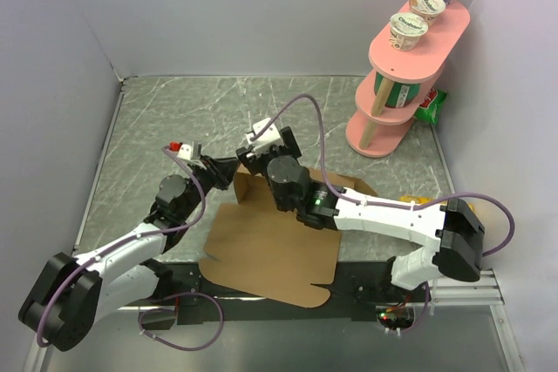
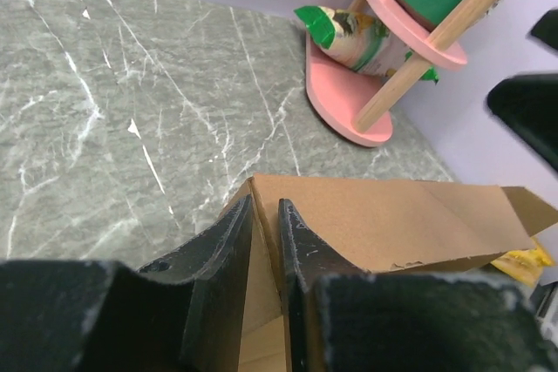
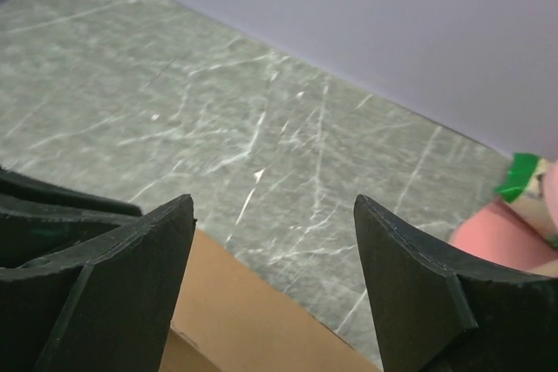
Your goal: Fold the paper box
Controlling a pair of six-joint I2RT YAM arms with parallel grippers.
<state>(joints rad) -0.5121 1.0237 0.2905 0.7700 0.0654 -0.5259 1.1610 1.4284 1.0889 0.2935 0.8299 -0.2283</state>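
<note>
I log left gripper (image 2: 266,208) pinching the paper box (image 2: 392,219) at its upright flap's left end, right gripper (image 3: 275,211) spread just above.

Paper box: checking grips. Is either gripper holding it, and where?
The left gripper pinches the paper box at a raised flap's corner; the right gripper is open, empty.

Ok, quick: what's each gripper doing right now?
Left gripper: closed, pinching a raised flap of the plain brown cardboard box sheet.
Right gripper: open, holding nothing.
</note>
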